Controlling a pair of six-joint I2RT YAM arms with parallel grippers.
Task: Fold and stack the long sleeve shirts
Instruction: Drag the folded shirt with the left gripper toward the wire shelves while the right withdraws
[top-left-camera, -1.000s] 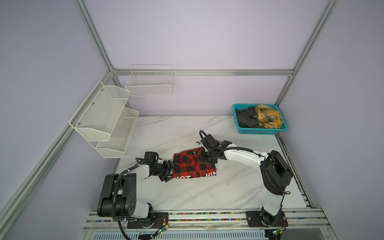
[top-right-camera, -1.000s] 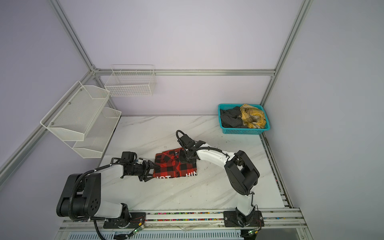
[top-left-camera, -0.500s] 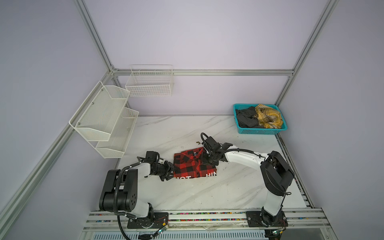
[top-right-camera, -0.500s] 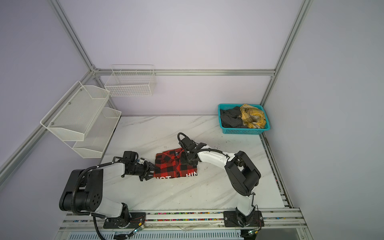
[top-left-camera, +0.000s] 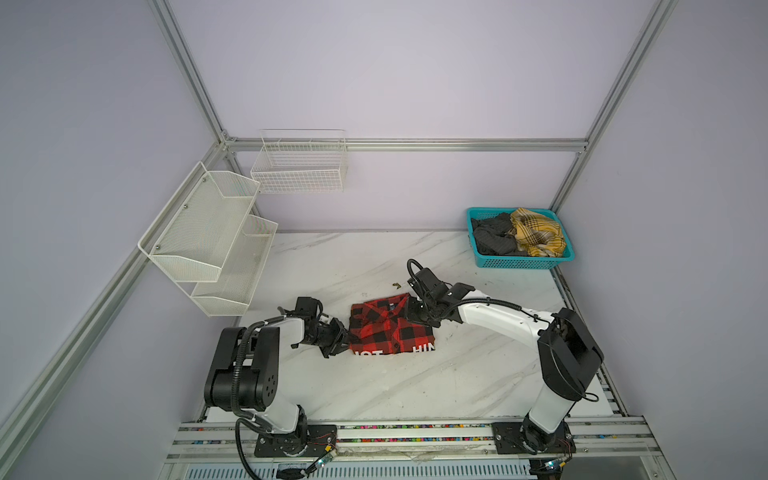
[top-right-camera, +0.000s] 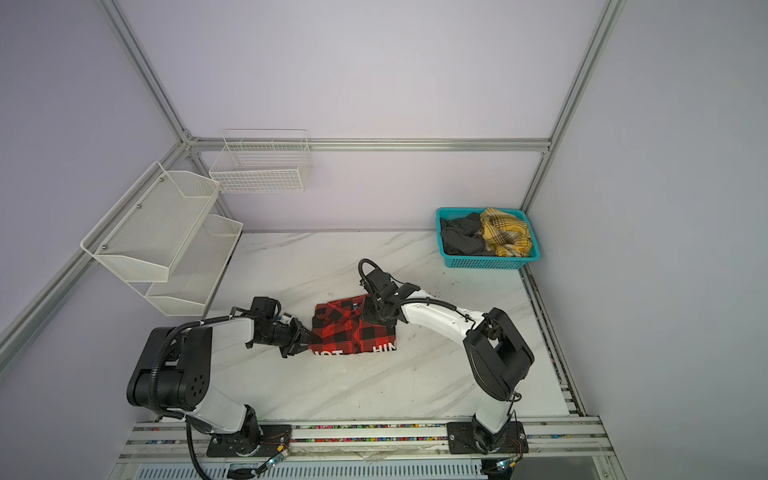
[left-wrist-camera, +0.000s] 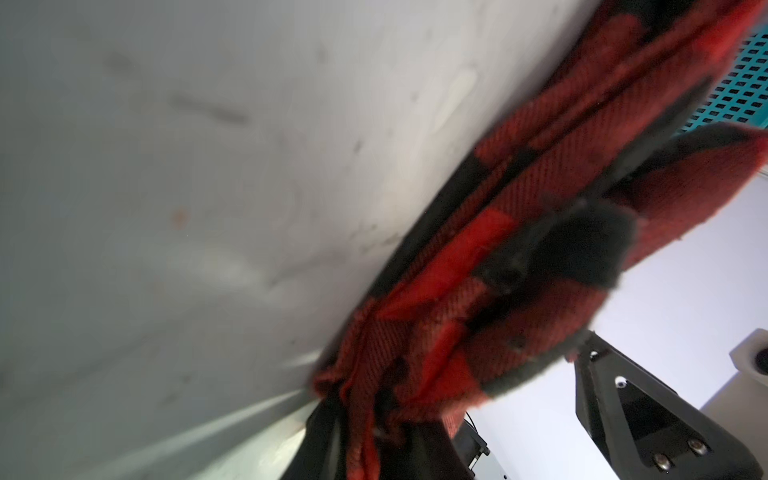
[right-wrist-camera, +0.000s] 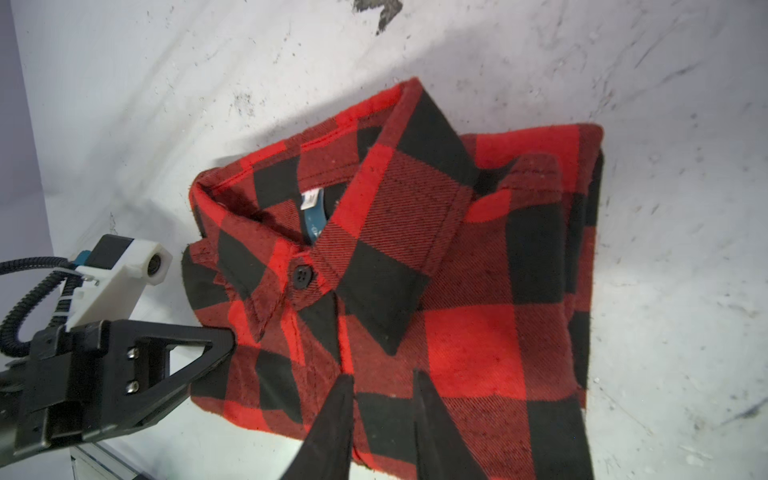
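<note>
Nearest the camera head, along the front rail (top-left-camera: 415, 434), both arm bases stand, and the arms reach inward over the marble table (top-left-camera: 415, 395). Just beyond, at the table's middle, the flannel shirt (top-left-camera: 390, 332) lies folded into a compact rectangle, with its collar toward the far side and white block letters (top-left-camera: 424, 348) along its near edge. The left gripper (top-left-camera: 345, 338) comes in low and sideways at the shirt's left edge. Its jaws are drawn in on that edge, and the left wrist view shows layers of red-and-black cloth bunched between them. The right gripper (right-wrist-camera: 381, 376) points down onto the shirt's far right part, beside the collar. Its jaws stand a little apart with their tips a little above the cloth, and nothing is pinched between them. Farther back, at the right rear corner, a teal basket (top-left-camera: 523, 262) holds a crumpled dark garment (top-left-camera: 492, 240) and a yellow plaid garment (top-left-camera: 538, 237). Farthest off, a two-tier mesh shelf (top-left-camera: 199, 232) hangs on the left wall and a wire basket (top-left-camera: 299, 166) on the back wall.
</note>
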